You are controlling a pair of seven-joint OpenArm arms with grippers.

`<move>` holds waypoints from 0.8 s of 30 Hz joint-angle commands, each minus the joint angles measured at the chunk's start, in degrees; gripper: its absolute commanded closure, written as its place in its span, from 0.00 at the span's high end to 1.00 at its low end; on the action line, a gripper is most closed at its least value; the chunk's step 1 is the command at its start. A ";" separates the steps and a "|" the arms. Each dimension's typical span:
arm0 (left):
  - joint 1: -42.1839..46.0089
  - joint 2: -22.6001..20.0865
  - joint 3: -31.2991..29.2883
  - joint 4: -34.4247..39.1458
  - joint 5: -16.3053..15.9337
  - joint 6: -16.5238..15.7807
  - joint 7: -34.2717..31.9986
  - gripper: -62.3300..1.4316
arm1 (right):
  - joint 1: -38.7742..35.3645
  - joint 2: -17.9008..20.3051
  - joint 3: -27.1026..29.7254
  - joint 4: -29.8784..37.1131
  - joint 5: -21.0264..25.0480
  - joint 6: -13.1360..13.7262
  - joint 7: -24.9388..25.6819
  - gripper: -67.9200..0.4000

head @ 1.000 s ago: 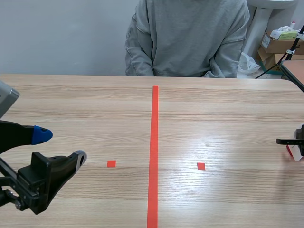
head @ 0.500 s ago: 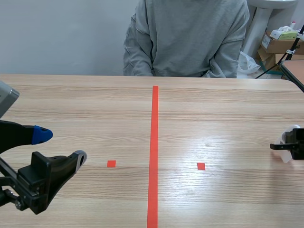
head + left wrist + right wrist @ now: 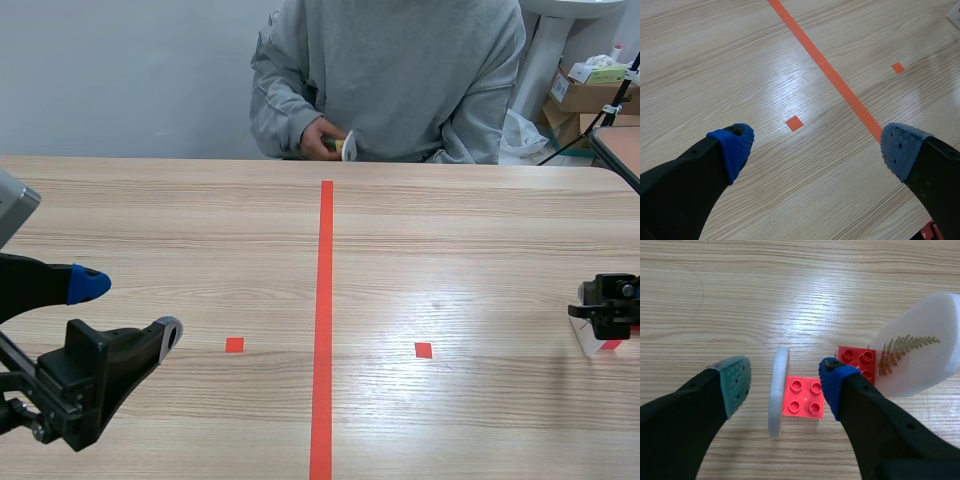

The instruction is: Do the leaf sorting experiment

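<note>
Right gripper [image 3: 784,382] now further in over table, fingers apart, straddling upright white disc [image 3: 778,390] on red brick [image 3: 802,397] — grasp looks close. Fern-leaf disc [image 3: 912,352] just beside. Person's hand [image 3: 318,138] newly raised, holding something small. Left gripper [image 3: 815,145] unmoved — spread, empty.

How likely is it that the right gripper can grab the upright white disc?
Probably yes: the right gripper is open, the white disc stands edge-on between its fingers, and nothing lies between them but its red block.
</note>
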 commanded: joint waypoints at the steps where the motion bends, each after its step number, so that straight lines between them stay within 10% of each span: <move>1: 0.00 0.31 -0.04 1.29 -0.35 -0.07 -0.83 0.87 | 0.63 0.94 0.04 0.37 0.20 -0.02 0.87 0.59; 6: 0.00 0.31 -0.04 1.29 -0.35 -0.07 -0.81 0.87 | 0.63 0.96 0.04 0.37 0.20 0.04 1.29 0.82; 11: 0.00 0.31 -0.04 1.29 -0.35 -0.07 -0.81 0.87 | 0.63 1.14 0.04 0.39 1.36 0.37 -0.04 0.84; 24: 0.02 0.31 -0.04 1.29 -0.33 -0.07 -0.79 0.87 | -7.34 5.77 0.11 14.12 10.27 14.62 -3.30 0.84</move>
